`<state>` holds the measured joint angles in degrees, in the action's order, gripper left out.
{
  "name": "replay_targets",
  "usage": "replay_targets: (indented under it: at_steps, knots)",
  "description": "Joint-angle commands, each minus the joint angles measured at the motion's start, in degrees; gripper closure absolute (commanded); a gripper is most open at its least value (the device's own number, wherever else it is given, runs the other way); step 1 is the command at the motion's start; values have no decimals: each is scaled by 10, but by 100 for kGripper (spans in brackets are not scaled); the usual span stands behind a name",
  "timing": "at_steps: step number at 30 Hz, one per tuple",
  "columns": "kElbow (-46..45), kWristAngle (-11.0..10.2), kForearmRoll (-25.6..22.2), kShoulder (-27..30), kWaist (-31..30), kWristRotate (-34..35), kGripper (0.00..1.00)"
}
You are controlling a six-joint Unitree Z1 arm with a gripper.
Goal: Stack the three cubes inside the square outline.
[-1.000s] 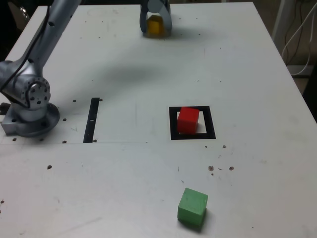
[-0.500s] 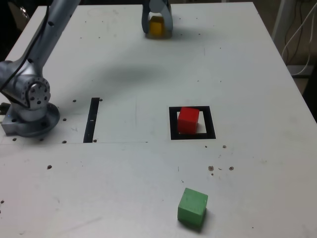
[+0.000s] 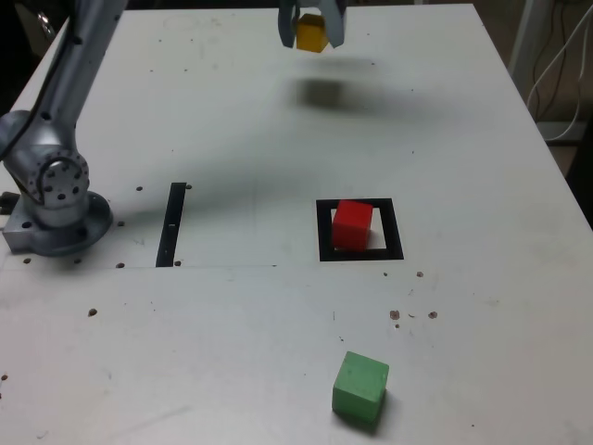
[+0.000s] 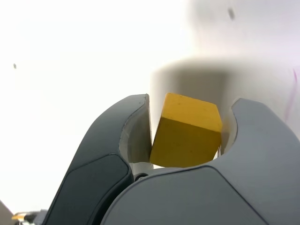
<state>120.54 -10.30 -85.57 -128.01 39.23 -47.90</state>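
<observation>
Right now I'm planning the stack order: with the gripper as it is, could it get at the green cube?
Probably not yet. The gripper is shut on the yellow cube, so its jaws are full. The green cube itself sits apart from the red cube, nothing crowding it.

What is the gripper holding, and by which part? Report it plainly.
The gripper holds the yellow cube, clamped by two opposite side faces between its fingers, clear of the table.
</observation>
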Motion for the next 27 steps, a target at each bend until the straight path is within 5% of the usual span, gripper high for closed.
replay_targets:
  at_steps: [1, 8, 19, 21, 27]
  knots:
    - [-19, -3, 1, 45, -24, 12, 74]
    - [-114, -9, 7, 139, -145, 91, 74]
    - [-190, -10, 11, 181, -273, 194, 73]
    - [-200, -17, 12, 186, -278, 203, 66]
    - [-233, -42, 25, 192, -248, 195, 8]
